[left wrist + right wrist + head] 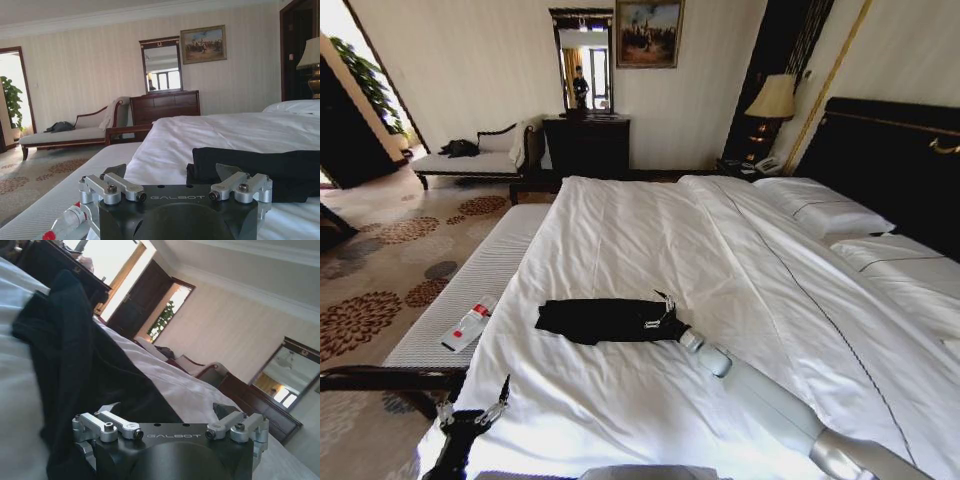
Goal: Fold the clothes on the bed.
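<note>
The left gripper [475,415], black with metal fingers spread and holding nothing, hangs at the foot corner of the large double bed [620,240] with white sheets and dark wooden headboard — its arm cut off by the head view's lower edge. On the duvet lies the black cloth garment [605,320], folded into a narrow strip near the foot of the bed. The right gripper [665,308] is moving at the garment's right end, fingers parted; whether they touch the cloth is hard to make out. A clear plastic bottle with a red cap [468,327] lies on the narrow light-upholstered bench [495,260] beside the bed.
</note>
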Tool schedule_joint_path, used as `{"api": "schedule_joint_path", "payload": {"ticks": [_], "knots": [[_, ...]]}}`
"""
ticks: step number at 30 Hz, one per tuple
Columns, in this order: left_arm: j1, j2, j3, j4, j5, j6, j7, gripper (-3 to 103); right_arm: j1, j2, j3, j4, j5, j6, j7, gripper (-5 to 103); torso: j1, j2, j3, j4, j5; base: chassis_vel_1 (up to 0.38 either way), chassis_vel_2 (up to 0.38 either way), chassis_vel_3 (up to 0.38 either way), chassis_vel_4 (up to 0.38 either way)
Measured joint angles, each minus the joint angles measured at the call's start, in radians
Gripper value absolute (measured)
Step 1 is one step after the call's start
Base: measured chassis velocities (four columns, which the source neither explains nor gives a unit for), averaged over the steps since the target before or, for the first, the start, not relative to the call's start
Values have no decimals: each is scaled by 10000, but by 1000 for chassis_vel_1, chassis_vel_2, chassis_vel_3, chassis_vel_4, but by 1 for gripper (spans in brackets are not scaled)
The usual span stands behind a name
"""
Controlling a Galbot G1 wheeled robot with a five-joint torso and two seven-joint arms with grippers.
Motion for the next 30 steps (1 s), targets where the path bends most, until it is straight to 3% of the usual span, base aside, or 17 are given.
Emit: {"api": "schedule_joint_path", "payload": {"ticks": [7,9,13,16,19,27,30], "knots": [[-1,0,0,0,-1,2,0,100,-780,-519,101,1586,-1293,150,242,100,-1,0,0,-2,2,0,0,0,0],[-1,0,1,0,-1,2,0,100,-763,-560,100,1780,-1207,79,271,100,-2,1,0,-2,0,0,0,0,0],[-1,1,1,0,-1,3,0,100,175,-560,-271,2044,-88,-410,413,100,-3,2,0,-2,0,0,0,0,0],[-2,1,2,0,-1,4,1,100,1683,-232,-1174,1149,807,-591,428,100,-1,1,1,3,0,0,0,0,0],[-2,1,2,0,-2,4,0,100,2326,119,-1901,278,1071,-550,364,100,1,0,2,2,2,0,0,0,0],[-3,2,2,1,-2,5,0,100,2923,1466,-2988,-1424,706,-127,249,100,0,1,2,2,1,0,0,0,0],[-3,1,2,1,-2,5,1,100,2900,1635,-3070,-1585,397,5,239,100,0,0,2,2,1,0,0,0,0]]}}
